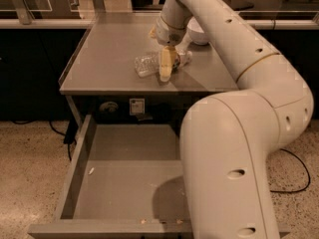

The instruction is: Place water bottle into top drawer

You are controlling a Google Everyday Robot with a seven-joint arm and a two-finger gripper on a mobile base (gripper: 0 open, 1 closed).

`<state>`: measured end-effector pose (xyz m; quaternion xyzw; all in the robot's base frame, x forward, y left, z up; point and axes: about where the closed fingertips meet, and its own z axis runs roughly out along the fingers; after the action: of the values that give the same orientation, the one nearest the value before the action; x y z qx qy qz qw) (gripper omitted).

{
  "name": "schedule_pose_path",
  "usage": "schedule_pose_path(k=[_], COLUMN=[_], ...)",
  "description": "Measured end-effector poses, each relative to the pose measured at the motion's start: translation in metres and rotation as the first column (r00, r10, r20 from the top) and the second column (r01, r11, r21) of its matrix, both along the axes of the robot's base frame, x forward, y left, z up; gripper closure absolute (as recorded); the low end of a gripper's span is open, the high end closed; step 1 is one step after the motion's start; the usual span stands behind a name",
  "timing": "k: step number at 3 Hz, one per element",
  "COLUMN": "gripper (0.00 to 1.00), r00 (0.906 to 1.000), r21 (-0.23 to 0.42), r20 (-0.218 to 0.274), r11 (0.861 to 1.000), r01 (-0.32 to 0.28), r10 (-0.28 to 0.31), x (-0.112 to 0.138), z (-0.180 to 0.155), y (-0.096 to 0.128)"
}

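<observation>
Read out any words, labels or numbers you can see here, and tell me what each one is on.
No text here can be read.
Small white sticker, below the cabinet top and above the top drawer: too blurred to read.
On the water bottle, lying under the gripper on that top: nothing legible.
</observation>
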<state>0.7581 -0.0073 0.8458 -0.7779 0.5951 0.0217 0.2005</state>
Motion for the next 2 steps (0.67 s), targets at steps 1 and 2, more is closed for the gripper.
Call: schedule_pose_path(k=[1,2], gripper=[0.0,0.0], r00=[0.999,0.999], r21=[-0.009,-0.009], r20=[-0.044,-0.044], r11=[1.0,1.0], r01=[0.006,0.006], r10=[-0.006,-0.006], x=[-0.0062,-0.0062], z=[-0.0017,-0.0017], y=[-0.0032,-0.0032])
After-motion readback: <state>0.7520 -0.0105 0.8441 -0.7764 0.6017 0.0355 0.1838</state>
